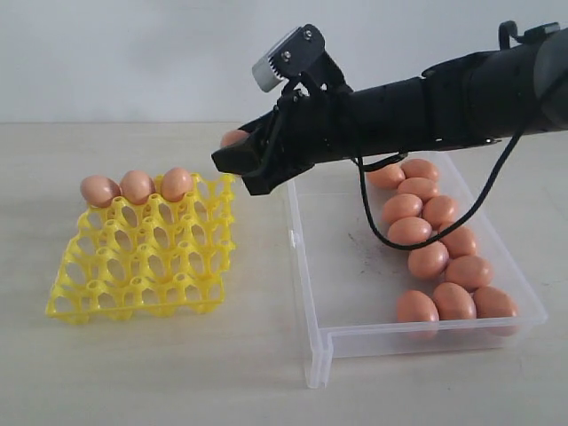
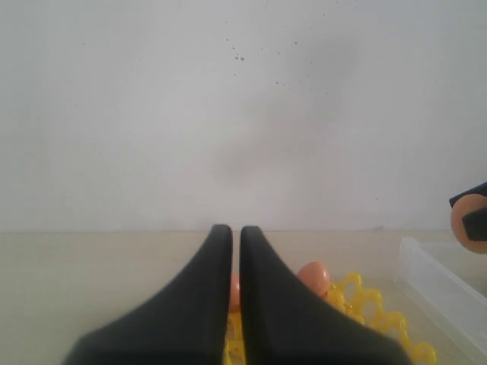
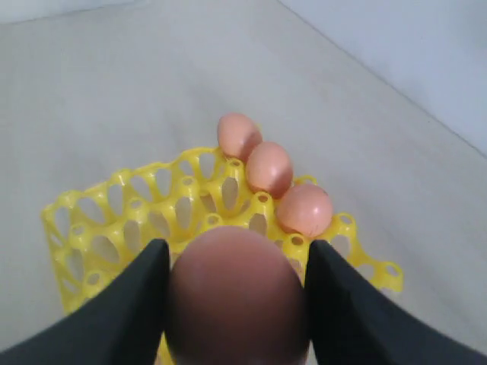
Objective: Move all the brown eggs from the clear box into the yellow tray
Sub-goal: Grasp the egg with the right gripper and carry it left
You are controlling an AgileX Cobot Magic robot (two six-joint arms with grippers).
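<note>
The right gripper (image 3: 236, 255) has a brown egg (image 3: 234, 304) clamped between its spread fingers (image 3: 144, 304). The yellow tray (image 3: 84, 220) lies just below and ahead of the tips, with three eggs (image 3: 268, 169) in the row beyond them. The left gripper (image 2: 236, 232) is pressed closed on nothing. Back behind the right fingers, the clear box (image 1: 328, 266) holds more eggs (image 1: 428, 259)

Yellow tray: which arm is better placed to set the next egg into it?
Right. The right pincer holds a brown egg close over the yellow tray, near the three eggs seated there. The left pincer is shut with nothing in it.
</note>
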